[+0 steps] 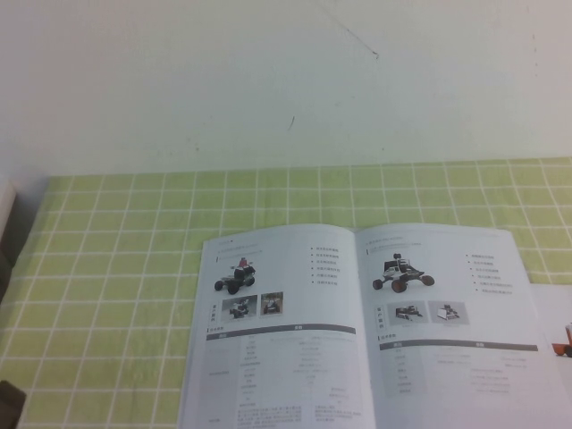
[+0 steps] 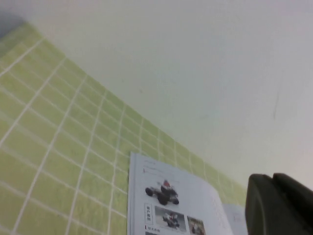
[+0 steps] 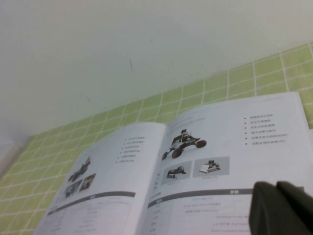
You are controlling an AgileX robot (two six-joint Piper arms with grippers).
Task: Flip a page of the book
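Observation:
The book (image 1: 357,357) lies open and flat on the green checked tablecloth at the front of the table. Its right-hand sheet is the page (image 1: 456,313), with a black-and-white rover, two small photos and a grey-barred table. The left sheet (image 1: 268,331) shows a vehicle with a red top. Neither gripper shows in the high view. In the left wrist view my left gripper (image 2: 274,205) is raised beside the book (image 2: 166,196), fingers together and empty. In the right wrist view my right gripper (image 3: 277,208) hovers over the page (image 3: 230,142), fingers together and holding nothing.
A separate white sheet with a red-orange picture (image 1: 561,344) lies against the book's right edge. A pale object (image 1: 4,210) stands at the table's left edge, and part of my left arm shows at the front left corner. A white wall rises behind the tablecloth (image 1: 116,268).

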